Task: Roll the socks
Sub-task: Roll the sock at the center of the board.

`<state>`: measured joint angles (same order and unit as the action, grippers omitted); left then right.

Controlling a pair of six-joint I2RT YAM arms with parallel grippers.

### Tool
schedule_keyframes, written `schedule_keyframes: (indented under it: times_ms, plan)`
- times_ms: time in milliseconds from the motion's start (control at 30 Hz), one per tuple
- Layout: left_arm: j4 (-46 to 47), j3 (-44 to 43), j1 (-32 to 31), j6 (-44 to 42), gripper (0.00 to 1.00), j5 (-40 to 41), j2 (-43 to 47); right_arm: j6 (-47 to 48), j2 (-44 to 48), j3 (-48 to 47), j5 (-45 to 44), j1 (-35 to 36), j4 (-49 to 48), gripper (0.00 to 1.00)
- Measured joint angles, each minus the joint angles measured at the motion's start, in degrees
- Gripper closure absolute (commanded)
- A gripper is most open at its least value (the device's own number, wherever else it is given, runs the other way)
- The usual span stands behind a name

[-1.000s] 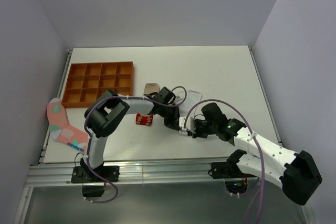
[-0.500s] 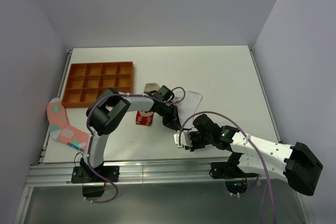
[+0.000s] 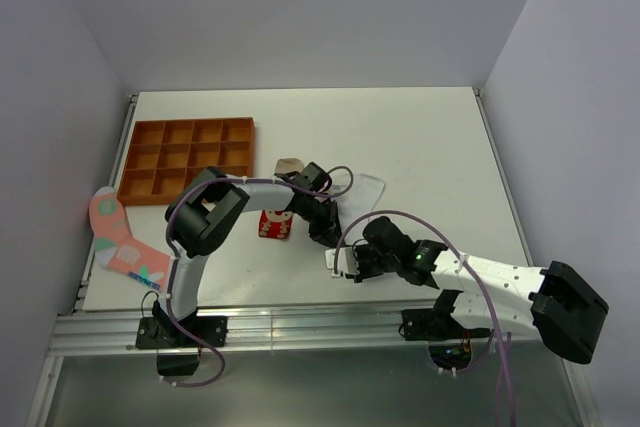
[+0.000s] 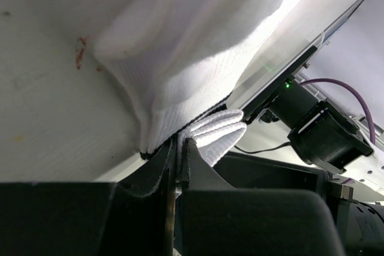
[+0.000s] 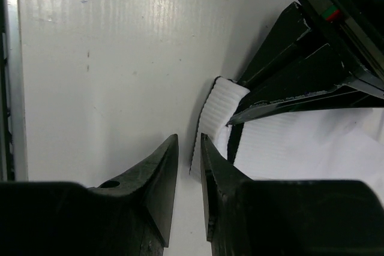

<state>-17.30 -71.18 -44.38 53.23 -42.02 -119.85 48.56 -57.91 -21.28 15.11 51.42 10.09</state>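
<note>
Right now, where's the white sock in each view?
Top external: white sock near frame centre, cuff end lower left.
Left wrist: white sock fills the upper frame, cuff pinched at bottom centre.
Right wrist: white sock right of centre, ribbed cuff toward the middle.
Shared landmark: left gripper pinching the cuff.

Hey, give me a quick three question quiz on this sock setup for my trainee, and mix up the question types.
1. How many compartments has the orange tray?
2. True or false: the jaws of the left arm are shut on the white sock.
3. The red sock lies: A, inside the tray; B, on the table beside the left arm; C, hanging off the table edge.
Key: 1 twelve; 2 true; 3 B.
</note>
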Motion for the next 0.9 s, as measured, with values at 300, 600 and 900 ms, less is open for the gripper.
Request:
schedule_keyframes:
  times_ms: [300,600,900]
  plan:
    - [-0.2,0.0,0.1,-0.6,1.0,-0.2,0.0,0.4,-3.8,0.0,-2.1,0.1,-3.5,0.71]
    - [0.1,0.2,0.1,-1.3,1.0,-0.3,0.0,1.3,-5.8,0.9,-4.4,0.1,-6.8,0.67]
    - [0.2,0.3,0.2,-2.1,1.0,-0.6,0.0,2.5,-6.4,1.5,-5.4,0.4,-8.3,0.65]
